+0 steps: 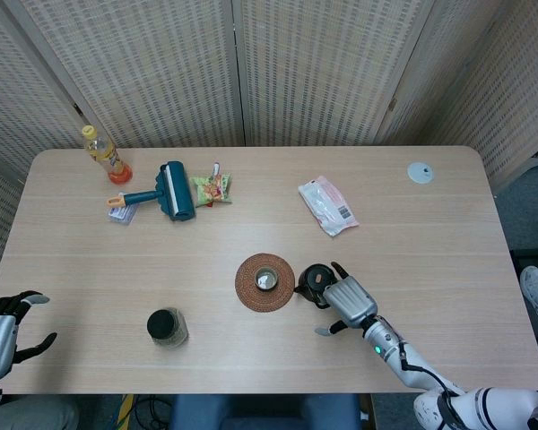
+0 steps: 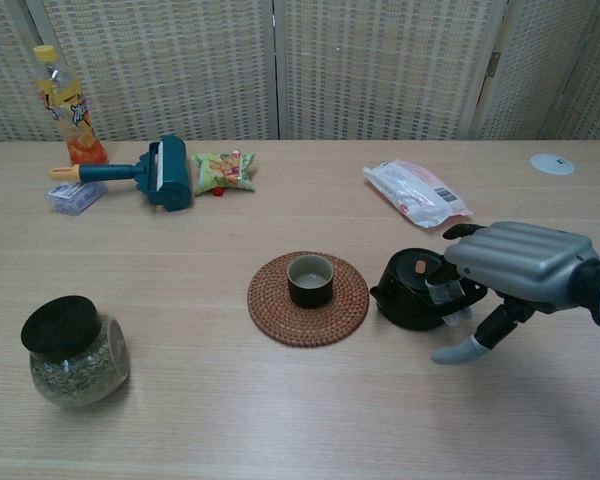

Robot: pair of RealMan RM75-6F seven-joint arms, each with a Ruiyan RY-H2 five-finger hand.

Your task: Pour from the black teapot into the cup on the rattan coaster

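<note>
The black teapot (image 1: 314, 280) (image 2: 410, 295) stands upright on the table just right of the rattan coaster (image 1: 247, 291) (image 2: 280, 315), spout toward it. A small dark cup (image 1: 265, 279) (image 2: 310, 279) sits in the middle of the coaster. My right hand (image 1: 348, 300) (image 2: 515, 262) is at the teapot's right side; its fingers curl over the handle side of the pot, and the thumb is spread off below. The lid with its orange knob shows. My left hand (image 1: 4, 331) hovers at the table's near left corner, fingers apart, holding nothing.
A dark-lidded glass jar (image 1: 166, 327) (image 2: 70, 350) stands at the near left. At the back are an orange bottle (image 1: 103, 154) (image 2: 65, 105), a teal lint roller (image 1: 166, 191) (image 2: 160, 172), a green snack packet (image 1: 212, 188) (image 2: 223, 170), a white packet (image 1: 327, 206) (image 2: 415, 192) and a white disc (image 1: 420, 172) (image 2: 552, 163).
</note>
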